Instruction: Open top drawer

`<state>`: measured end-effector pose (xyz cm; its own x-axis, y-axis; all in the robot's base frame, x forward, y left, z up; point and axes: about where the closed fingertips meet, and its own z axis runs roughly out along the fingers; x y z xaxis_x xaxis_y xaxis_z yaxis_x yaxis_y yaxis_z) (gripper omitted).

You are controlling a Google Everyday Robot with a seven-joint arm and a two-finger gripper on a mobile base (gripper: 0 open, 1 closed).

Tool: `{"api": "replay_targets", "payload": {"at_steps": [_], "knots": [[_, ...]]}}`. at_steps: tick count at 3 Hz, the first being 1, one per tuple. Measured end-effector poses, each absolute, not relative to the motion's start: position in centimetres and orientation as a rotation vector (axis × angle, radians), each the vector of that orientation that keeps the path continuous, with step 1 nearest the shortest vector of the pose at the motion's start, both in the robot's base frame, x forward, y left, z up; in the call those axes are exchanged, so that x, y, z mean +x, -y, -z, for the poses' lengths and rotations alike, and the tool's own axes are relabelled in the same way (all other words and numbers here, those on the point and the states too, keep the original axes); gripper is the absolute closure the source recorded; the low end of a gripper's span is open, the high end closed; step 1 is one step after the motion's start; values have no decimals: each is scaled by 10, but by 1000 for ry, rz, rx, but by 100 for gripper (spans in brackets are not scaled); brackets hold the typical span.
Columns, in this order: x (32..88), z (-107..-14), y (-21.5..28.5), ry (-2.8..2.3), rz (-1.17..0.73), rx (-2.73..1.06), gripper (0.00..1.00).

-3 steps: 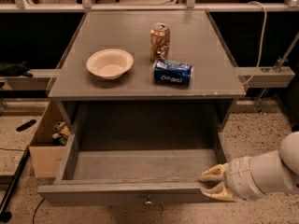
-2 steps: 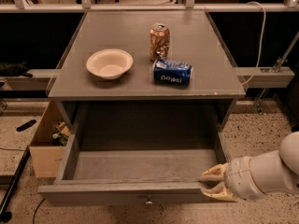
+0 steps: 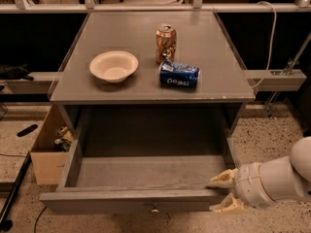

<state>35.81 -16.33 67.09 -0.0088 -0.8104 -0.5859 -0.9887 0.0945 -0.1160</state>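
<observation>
The top drawer (image 3: 121,201) is a wide grey wooden drawer under the grey table top (image 3: 204,47). It stands pulled far out, its deep box showing empty. A small round metal knob (image 3: 154,208) sits at the middle of its front panel. My gripper (image 3: 222,194) is at the right end of the front panel. Its pale fingers (image 3: 221,179) are spread apart, one above the panel's top edge and one low at the panel's front. No other drawers show.
On the table top stand a white bowl (image 3: 113,65), an upright copper can (image 3: 165,43) and a blue Pepsi can (image 3: 179,74) lying on its side. A wooden box (image 3: 46,152) with small items sits on the floor at the left. A metal rail (image 3: 272,79) runs at the right.
</observation>
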Motion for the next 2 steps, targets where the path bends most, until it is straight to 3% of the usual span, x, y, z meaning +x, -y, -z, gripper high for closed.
{"api": "replay_targets", "payload": {"at_steps": [1, 2], "knots": [[358, -671, 163, -1863, -452, -1760, 0], [358, -671, 163, -1863, -452, -1760, 0]]}}
